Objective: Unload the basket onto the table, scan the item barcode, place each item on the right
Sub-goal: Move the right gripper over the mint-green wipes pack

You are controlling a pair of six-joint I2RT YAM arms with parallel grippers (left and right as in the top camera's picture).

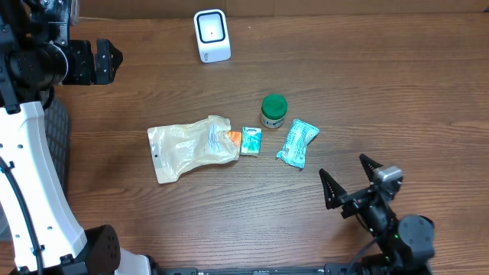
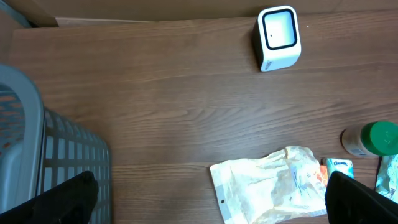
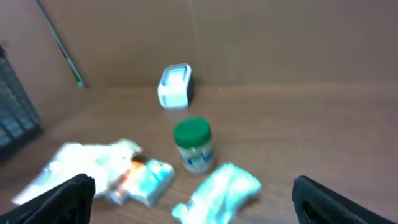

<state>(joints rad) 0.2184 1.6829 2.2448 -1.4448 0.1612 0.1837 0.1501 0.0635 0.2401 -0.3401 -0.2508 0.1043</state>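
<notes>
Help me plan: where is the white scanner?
In the overhead view, the white scanner stands at the far edge of the table, near centre, beyond the green-lidded jar.

I work at what looks like a mock shop checkout set up on a test bench. A plain wood-grain table [image 1: 344, 92] fills the overhead view, with a small white barcode scanner [image 1: 212, 35] standing at top centre. Shop goods lie in the middle: a green-lidded jar [image 1: 273, 111], a teal packet [image 1: 297, 143], a small teal box [image 1: 250, 140] and a crumpled plastic bag [image 1: 189, 147]. A grey plastic basket [image 2: 37, 155] sits at the left edge of my left wrist view, and brown board [image 3: 280, 43] walls off the table's back
</notes>
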